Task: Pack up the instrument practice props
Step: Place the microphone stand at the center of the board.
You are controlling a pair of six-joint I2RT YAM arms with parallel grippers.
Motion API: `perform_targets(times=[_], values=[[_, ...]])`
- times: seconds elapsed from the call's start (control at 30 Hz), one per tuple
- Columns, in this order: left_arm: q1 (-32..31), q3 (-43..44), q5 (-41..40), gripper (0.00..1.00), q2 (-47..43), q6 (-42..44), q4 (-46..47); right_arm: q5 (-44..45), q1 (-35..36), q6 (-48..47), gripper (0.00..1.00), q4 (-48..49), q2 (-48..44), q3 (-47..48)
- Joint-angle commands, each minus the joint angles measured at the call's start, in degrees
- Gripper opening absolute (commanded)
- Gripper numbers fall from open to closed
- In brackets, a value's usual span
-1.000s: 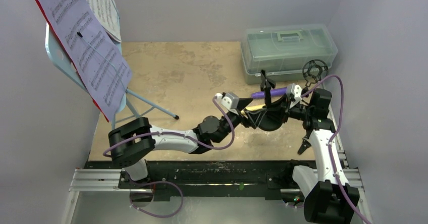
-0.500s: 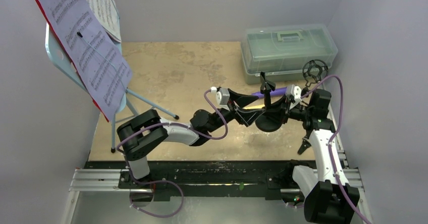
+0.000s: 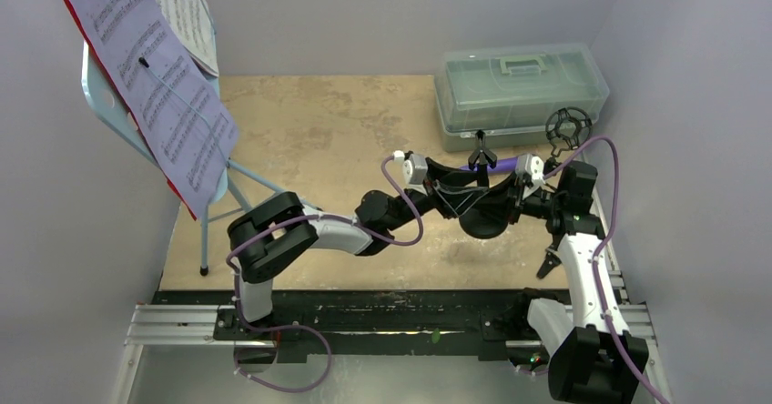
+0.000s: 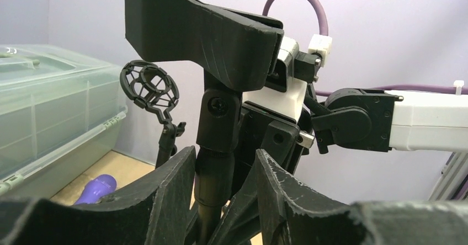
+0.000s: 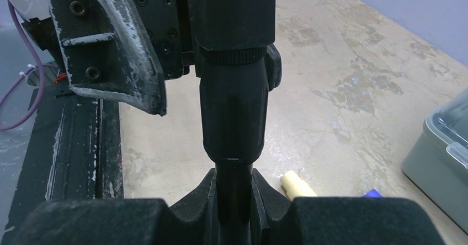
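Observation:
A black mic holder [image 3: 481, 156] stands upright right of the middle, clip on top, round base below. My right gripper [image 5: 234, 174] is shut on its thin lower stem [image 5: 234, 118]. My left gripper [image 4: 225, 151] is open around the thicker stem [image 4: 212, 162]: the stem rests against one finger, with a gap to the other. A purple microphone [image 3: 499, 162] lies behind the holder, and a cream microphone [image 5: 298, 185] lies beside it. A second black mic holder [image 3: 567, 126] with a cage ring stands by the box. The light-blue music rest [image 3: 107, 104] carries sheet music [image 3: 159, 85] and a red folder [image 3: 188, 209].
A translucent grey-green box [image 3: 519, 81] with a handle sits shut at the back right, just behind the microphones. Small black pliers [image 3: 549, 263] lie by the right arm. The rest's tripod legs [image 3: 269, 188] spread over the left of the floor. Walls close in on three sides.
My left arm has swung up and right, bringing its jaws around the holder's stem, and the jaws have narrowed. The right gripper and holder stay put.

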Motion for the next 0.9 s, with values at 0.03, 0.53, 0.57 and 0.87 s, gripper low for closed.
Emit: perform_targets(times=[0.03,0.53,0.57,0.87], values=[[-0.18,2.80,2.12,0.42,0.71,0.99,3.80,-2.69,-0.03,-0.97,0.00,0.64,-0.37,1.93],[-0.18,4.39,2.01,0.28,1.34,3.19,-1.76,-2.47,0.02,-1.32,0.00,0.34,-0.28,2.08],[-0.18,4.48,2.05,0.27,1.41,3.23,-1.97,-2.48,-0.02,-1.32,0.00,0.30,-0.28,2.02],[-0.18,4.28,2.47,0.00,0.79,4.52,-3.10,-2.32,-0.03,-1.32,0.00,0.31,-0.17,2.03]])
